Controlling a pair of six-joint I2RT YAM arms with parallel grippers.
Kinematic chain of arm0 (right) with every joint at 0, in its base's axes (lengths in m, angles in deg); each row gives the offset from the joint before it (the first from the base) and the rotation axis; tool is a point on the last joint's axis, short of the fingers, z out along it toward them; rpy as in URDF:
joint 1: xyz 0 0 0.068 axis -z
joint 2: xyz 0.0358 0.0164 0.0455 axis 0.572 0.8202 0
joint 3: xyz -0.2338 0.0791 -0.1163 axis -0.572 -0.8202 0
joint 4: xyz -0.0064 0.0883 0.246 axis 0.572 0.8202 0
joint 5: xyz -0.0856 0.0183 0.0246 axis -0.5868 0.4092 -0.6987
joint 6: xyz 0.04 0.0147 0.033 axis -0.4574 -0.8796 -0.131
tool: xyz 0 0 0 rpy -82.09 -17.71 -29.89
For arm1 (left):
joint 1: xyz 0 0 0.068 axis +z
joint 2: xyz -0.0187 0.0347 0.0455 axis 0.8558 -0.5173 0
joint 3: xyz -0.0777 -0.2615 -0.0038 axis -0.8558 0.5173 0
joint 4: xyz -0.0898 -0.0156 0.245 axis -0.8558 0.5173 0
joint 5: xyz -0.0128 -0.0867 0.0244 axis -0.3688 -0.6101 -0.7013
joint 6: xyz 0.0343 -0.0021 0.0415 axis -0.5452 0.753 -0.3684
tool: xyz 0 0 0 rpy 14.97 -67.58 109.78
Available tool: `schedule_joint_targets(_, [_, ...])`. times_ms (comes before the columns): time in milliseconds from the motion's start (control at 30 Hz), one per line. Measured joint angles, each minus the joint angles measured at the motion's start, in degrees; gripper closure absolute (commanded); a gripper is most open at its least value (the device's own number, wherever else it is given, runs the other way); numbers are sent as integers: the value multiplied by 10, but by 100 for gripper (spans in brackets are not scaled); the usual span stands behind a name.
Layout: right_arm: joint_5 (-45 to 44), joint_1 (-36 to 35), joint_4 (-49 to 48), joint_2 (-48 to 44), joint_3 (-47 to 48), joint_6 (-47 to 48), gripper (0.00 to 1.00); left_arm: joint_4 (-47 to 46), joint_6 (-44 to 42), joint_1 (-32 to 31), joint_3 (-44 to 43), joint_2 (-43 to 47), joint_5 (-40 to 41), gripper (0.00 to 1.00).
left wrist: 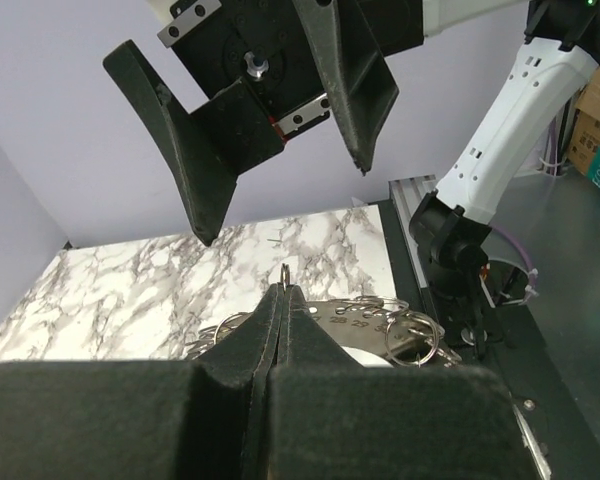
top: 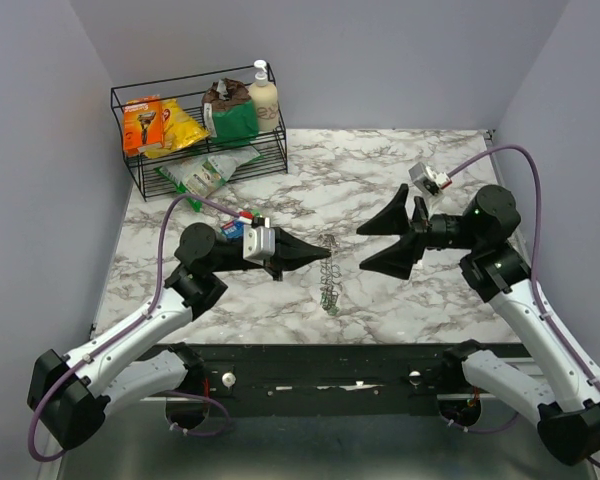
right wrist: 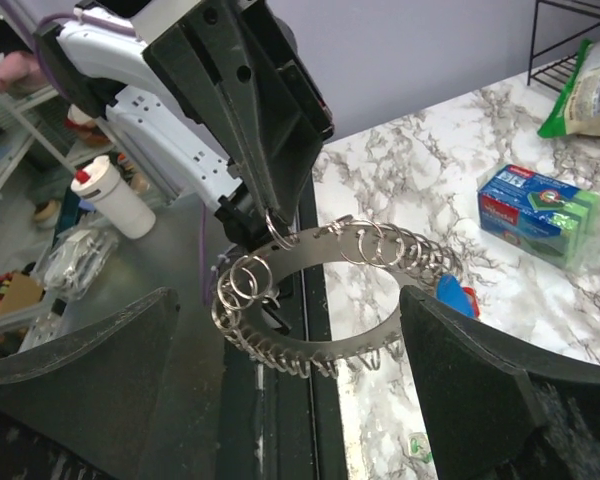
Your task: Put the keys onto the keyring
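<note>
**Keyring clamped in the left jaws, right jaws gaping in front of it**

The left arm [top: 130, 340] is reaching toward the middle of the marble worktop [top: 410, 305]. The left jaws are pressing fully together on the keyring [right wrist: 315, 242]. They are gripping it at its top edge, where one small split ring is poking out above the fingertips [left wrist: 250, 340]. The keyring is a wide metal band strung all round with small wire loops. It is hanging down from that grip over the worktop, and its bottom is well clear of the surface.

The right arm [top: 540, 320] is coming in from the opposite side. The right jaws are standing wide apart and holding nothing. They are facing the left jaws, with the keyring just in front of their tips.

The keys [right wrist: 450, 291] are showing only as a blue head and a red head. They are lying on the worktop behind the raised band, apart from it, and their blades are hidden. A blue sponge pack [right wrist: 540, 210] is lying near them, farther toward the wire rack [top: 200, 130] in the far left corner. The rack is holding packets and a pump bottle [top: 263, 95].
</note>
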Motion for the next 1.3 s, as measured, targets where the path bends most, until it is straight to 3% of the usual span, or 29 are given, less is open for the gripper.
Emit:
schedule_joint_targets(167, [-13,-37,22,14,29,24,26,0,0,0,-1,-8,-2,100])
schedule_joint_targets(733, [-75,-82,27,59,37,37,34,1,6,0,-1,-13,-10,100])
schedule_joint_targets(867, [-85,-88,27,64,37,41,43,1,10,0,-1,-13,-11,100])
schedule_joint_targets(1300, [-87,-101,27,65,37,44,52,0,31,0,-2,-13,-11,100])
